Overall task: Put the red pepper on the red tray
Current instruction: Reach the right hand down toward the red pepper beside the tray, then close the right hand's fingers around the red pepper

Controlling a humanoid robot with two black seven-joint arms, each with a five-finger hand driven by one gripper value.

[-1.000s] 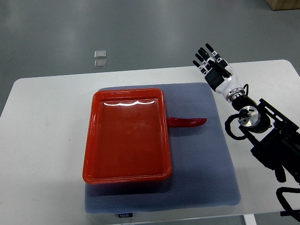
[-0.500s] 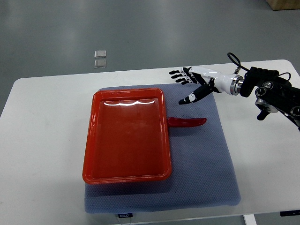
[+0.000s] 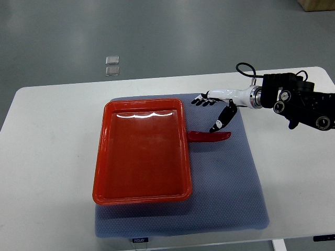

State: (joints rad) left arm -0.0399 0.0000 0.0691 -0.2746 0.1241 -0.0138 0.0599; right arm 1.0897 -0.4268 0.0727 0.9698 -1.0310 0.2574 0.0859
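Reaching in from the right of the shallow rectangular red plastic tray (image 3: pixel 141 151), the right robot hand (image 3: pixel 215 107) hangs above the long, slim red pepper (image 3: pixel 209 136) with its fingers (image 3: pixel 201 99) spread and its thumb angled down toward the pepper's outer end. It holds nothing; I judge it is lining up for a pinch, which would explain why the thumb points down while the other fingers fan out toward the tray.

The red pepper lies flat on the blue-grey woven mat (image 3: pixel 225 188), just outside the tray's long side, its inner end touching or nearly touching the rim. It points straight away from the tray, so a short carry over the rim should be enough once it is lifted. The tray itself is bare inside, sitting on the same mat, and the mat covers the middle of the white surface (image 3: pixel 47 157).

Beyond the tray, on the grey floor, two small clear square pieces (image 3: pixel 112 65) lie together, well apart from the work. No left arm shows.
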